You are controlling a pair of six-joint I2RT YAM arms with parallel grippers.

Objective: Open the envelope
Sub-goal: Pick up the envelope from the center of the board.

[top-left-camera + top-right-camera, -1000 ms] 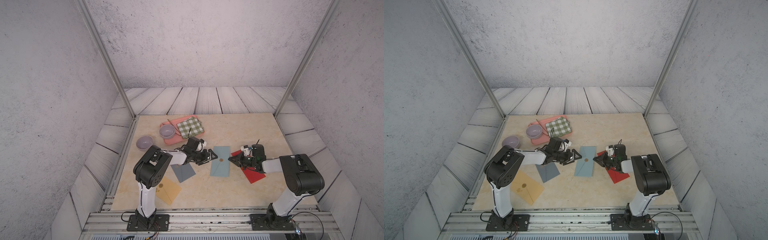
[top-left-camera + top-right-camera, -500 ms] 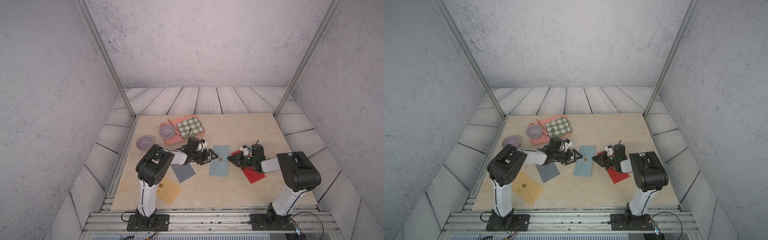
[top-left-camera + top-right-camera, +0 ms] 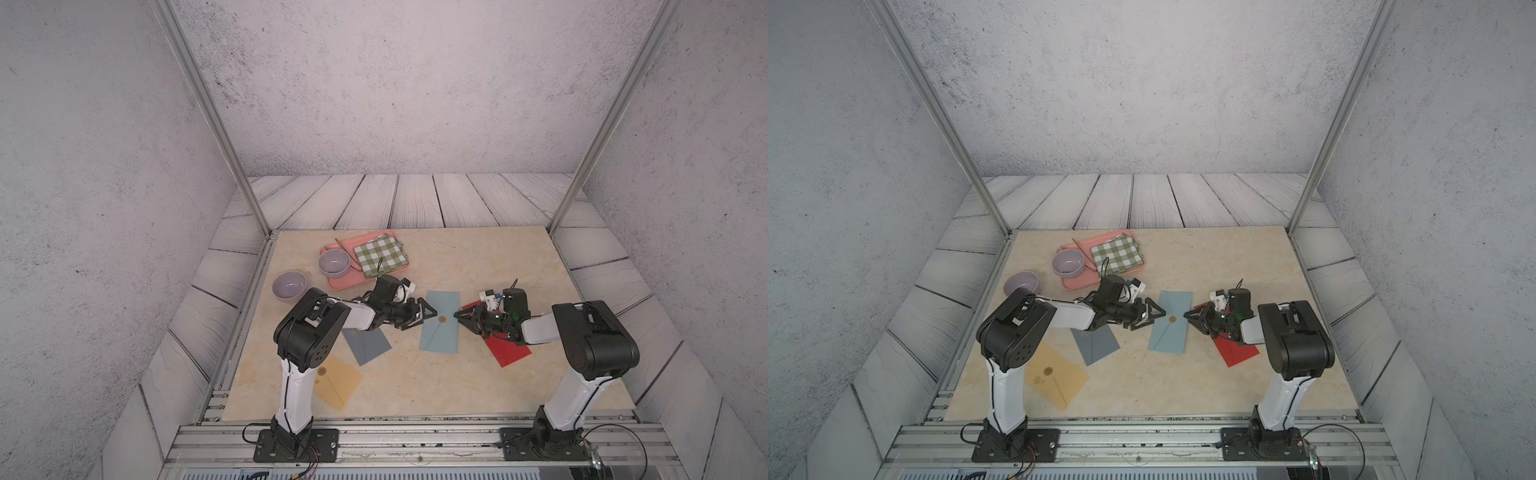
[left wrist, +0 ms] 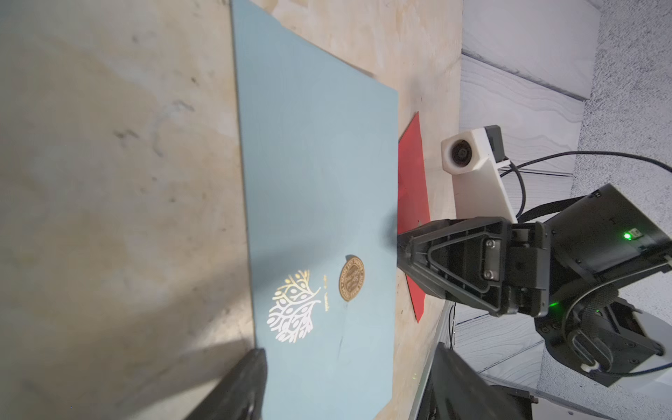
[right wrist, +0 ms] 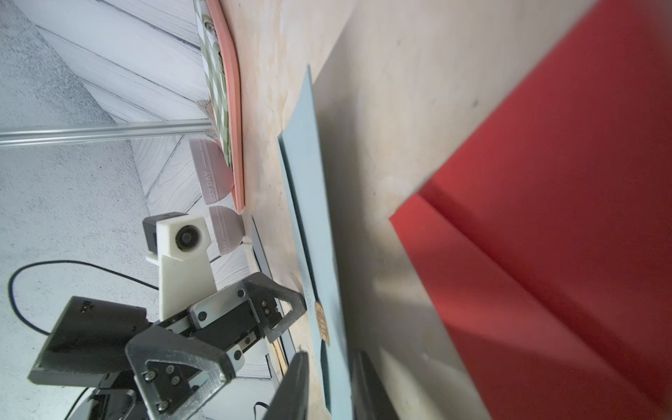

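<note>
A light blue envelope (image 3: 439,336) (image 3: 1168,334) lies flat mid-table, flap down under a gold seal (image 3: 442,319) (image 4: 352,278). My left gripper (image 3: 422,318) (image 3: 1152,318) (image 4: 349,385) lies low at its left edge, open wide, with the envelope's edge between the fingers but not pinched. My right gripper (image 3: 457,315) (image 3: 1187,316) (image 5: 329,385) is at the right edge near the seal. Its jaws stand a little apart with the envelope's (image 5: 309,203) edge in the narrow gap.
A red envelope (image 3: 509,349) lies under the right arm. A grey-blue envelope (image 3: 368,343) and a yellow one (image 3: 336,382) lie front left. At the back left a pink tray (image 3: 353,280) carries a checked cloth (image 3: 380,253) and a bowl (image 3: 333,263). Another bowl (image 3: 289,284) sits beside it.
The right gripper, shut a second ago, has parted its jaws slightly and edged left onto the envelope's edge. The left gripper's jaws have narrowed a little.
</note>
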